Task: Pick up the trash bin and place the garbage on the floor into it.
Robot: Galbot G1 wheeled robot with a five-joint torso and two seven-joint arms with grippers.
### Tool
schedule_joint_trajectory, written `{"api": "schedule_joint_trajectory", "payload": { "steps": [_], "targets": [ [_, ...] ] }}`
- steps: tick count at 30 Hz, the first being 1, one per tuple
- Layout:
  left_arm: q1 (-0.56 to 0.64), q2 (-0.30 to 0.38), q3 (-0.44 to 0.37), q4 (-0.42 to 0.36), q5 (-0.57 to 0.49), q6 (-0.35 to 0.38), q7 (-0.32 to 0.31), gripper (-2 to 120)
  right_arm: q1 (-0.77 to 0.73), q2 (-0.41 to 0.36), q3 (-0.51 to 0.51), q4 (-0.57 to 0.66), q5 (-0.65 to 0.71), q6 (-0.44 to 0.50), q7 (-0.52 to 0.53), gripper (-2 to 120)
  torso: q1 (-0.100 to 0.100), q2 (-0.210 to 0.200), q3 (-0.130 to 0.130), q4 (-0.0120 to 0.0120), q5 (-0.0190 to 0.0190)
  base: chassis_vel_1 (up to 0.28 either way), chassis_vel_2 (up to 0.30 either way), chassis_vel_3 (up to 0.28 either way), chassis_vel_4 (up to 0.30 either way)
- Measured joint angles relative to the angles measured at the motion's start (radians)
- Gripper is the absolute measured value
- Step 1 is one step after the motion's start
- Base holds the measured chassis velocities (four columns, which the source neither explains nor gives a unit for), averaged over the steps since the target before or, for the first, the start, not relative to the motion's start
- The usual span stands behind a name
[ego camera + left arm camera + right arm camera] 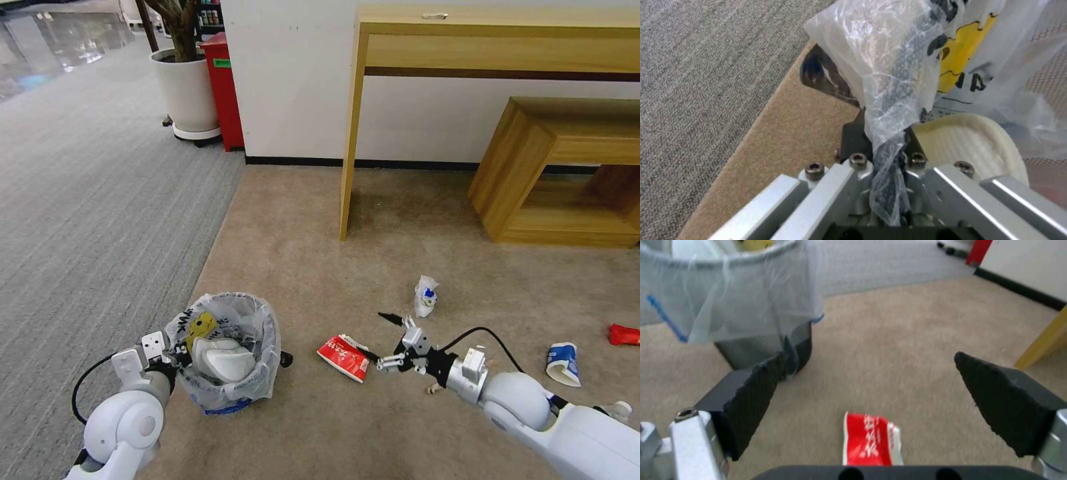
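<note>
head view had the trash bin [223,350] sitting on the floor [400,220], on beige carpet just inside its border w/ the grey ribbed carpet [93,213]. left pincer [175,359] was clamped tight on the bin's rim and bag at the side nearest the robot's left; left wrist view showed the crinkly bag [889,100] pinched between both fingers. two white slippers [223,357] lay inside the bin, next to the yellow face mark [200,327].

right pincer [385,341] hung well above the floor, spread wide and empty, tips well clear of the crumpled red-white carton [343,357], not touching it. right wrist view put the carton [869,443] between the two black pads [751,396], w/ the bin [760,353] further off.

other garbage on the beige carpet: a crumpled blue-white wrapper [425,295] beyond the right pincer, a blue-white cup [563,363] by the right arm, a red wrapper [625,335] at the edge of view. wooden desk [493,47] and low bench [567,173] stood against the wall.
</note>
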Motion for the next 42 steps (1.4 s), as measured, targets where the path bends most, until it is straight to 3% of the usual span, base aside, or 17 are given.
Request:
{"api": "schedule_joint_trajectory", "payload": {
  "steps": [16, 19, 42],
  "targets": [
    [0.0, -0.024, 0.006, 0.007, 0.027, -0.004, 0.008, 0, -0.004, -0.026, -0.066, -0.044, -0.05, 0.005, 0.028, 93, 0.0, 0.0, 0.0, 0.0, 0.0, 0.0, 0.0, 0.0, 0.0],
    [0.002, -0.027, 0.006, 0.007, 0.033, -0.007, 0.01, 0, -0.007, -0.022, -0.067, -0.038, -0.064, -0.016, 0.048, 90, 0.0, 0.0, 0.0, 0.0, 0.0, 0.0, 0.0, 0.0, 0.0],
    [0.012, -0.04, 0.005, 0.007, 0.05, -0.014, 0.017, 0, -0.002, 0.008, -0.073, 0.012, -0.101, -0.157, 0.217, 97, 0.0, 0.0, 0.0, 0.0, -0.0001, 0.0, 0.0, 0.0, 0.0]
  ]
}}
